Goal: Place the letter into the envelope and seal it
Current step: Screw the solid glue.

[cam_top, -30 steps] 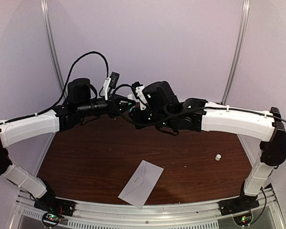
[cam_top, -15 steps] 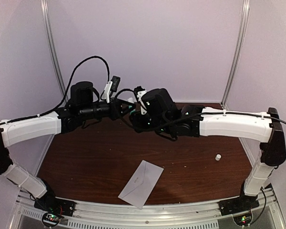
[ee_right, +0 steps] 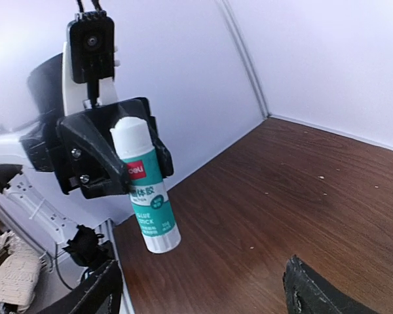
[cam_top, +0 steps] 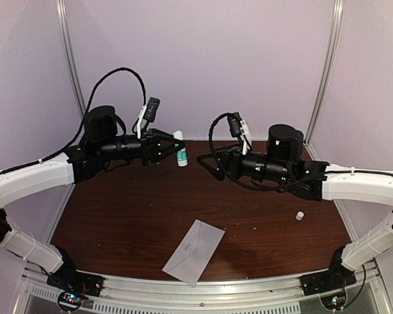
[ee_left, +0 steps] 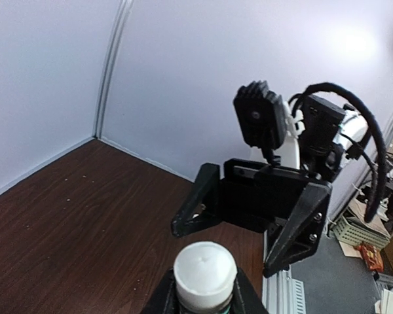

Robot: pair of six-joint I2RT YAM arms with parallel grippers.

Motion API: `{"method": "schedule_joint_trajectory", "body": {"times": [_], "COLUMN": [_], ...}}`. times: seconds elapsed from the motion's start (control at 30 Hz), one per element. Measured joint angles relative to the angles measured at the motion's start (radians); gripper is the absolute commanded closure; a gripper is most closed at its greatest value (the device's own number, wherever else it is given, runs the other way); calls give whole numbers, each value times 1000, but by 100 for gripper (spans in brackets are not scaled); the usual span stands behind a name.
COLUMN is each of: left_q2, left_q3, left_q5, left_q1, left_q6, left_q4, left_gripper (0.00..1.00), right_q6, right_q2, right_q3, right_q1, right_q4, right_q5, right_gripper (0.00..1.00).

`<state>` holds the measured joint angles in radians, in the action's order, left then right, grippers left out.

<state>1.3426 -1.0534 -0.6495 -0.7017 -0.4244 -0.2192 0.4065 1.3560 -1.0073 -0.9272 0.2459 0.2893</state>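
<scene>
"Well, what can go wrong for us from here?"

"Mostly the glue. Our left gripper (cam_top: 172,144) is clamped on the white glue stick with the teal label (cam_top: 181,156), but only near its upper end, so the body hangs down free and a little tilted. If we press it on paper like this, we think it can turn in the jaws or slip out. Also, the white end that looks bare points up, so we must turn the wrist first."

"And the small pale grey paper envelope (cam_top: 194,250)?"

"It lies flat and loose on the dark brown wooden table (cam_top: 105,216), at the front edge, well apart from both grippers. Nothing holds it. If the stick drags on it, it may slide, perhaps off the edge. From above we cannot tell if the flap is open or down. The plain white letter we do not see anywhere as a separate sheet. Maybe it is inside already, but we cannot confirm."

"What about the right gripper (cam_top: 208,166)?"

"Its fingers stand wide apart, and they hold nothing and touch nothing. It hangs in the air facing the left one, near the stick but apart from it. The two arms are close, so a careless move can make them hit. The little white round cap (cam_top: 300,214) lies alone on the table at the right side. We judge it belongs to the stick, and it could roll away if we brush it."
</scene>
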Motion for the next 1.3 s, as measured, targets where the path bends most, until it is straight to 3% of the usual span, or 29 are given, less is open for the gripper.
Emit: {"method": "schedule_joint_trajectory", "body": {"times": [0.23, 0.47, 0.87, 1.3], "left_q2": [-1, -16, -24, -24], "left_q3": [-1, -1, -1, -1], "left_q5": [-242, -371, -447, -456], "left_q1": [-1, -6, -8, -10], "left_q6": [23, -2, -50, -65], "left_q4": [-54, -134, -202, -210], "left_gripper": [93, 93, 94, 94], "right_q6": [47, 85, 124, 151], "right_q2": [23, 106, 161, 184], "right_q3": [21, -19, -54, -66], "right_q1": [5, -27, -43, -44], "right_q4": [209, 304, 352, 380], "right_q5": [323, 492, 569, 593], "right_gripper": [28, 43, 62, 66]}}
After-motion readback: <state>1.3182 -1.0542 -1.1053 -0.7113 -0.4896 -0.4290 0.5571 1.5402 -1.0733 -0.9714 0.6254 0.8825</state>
